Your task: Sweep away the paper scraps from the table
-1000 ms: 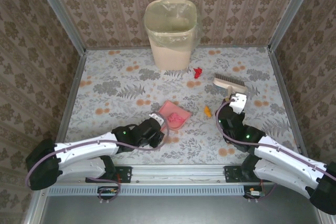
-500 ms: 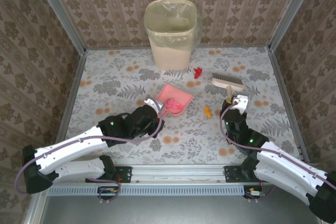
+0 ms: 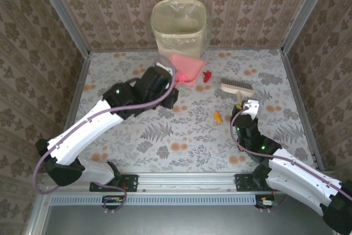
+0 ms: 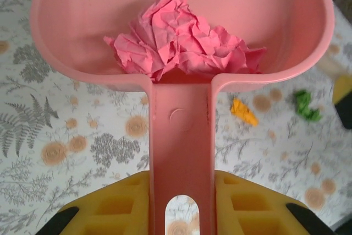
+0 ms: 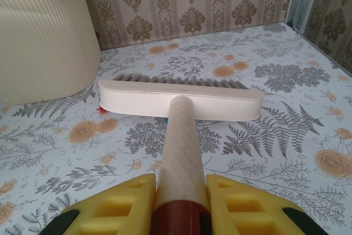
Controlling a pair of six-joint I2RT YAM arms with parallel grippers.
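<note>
My left gripper [image 4: 181, 205] is shut on the handle of the pink dustpan [image 3: 186, 69], held in the air just in front of the bin [image 3: 179, 31]. A crumpled pink paper wad [image 4: 181, 45] lies in the pan. On the table [image 3: 137, 141], paper scraps lie loose: a red one [image 3: 207, 76] beside the bin, an orange one [image 3: 218, 116] mid-table, and a green one [image 4: 307, 105]. My right gripper [image 5: 180, 205] is shut on the handle of the white hand brush [image 3: 237, 87], whose head [image 5: 181, 98] is in the air over the table, bristles towards the back.
The cream bin [image 5: 44, 37] stands at the back centre against the patterned wall. Metal rails edge the table on the left [image 3: 77, 97] and right [image 3: 300, 103]. The red scrap [image 5: 102, 110] peeks out at the brush head's left end.
My left arm has lifted the dustpan with the pink wad from mid-table up and back to the bin. The right gripper and brush have shifted only slightly.
</note>
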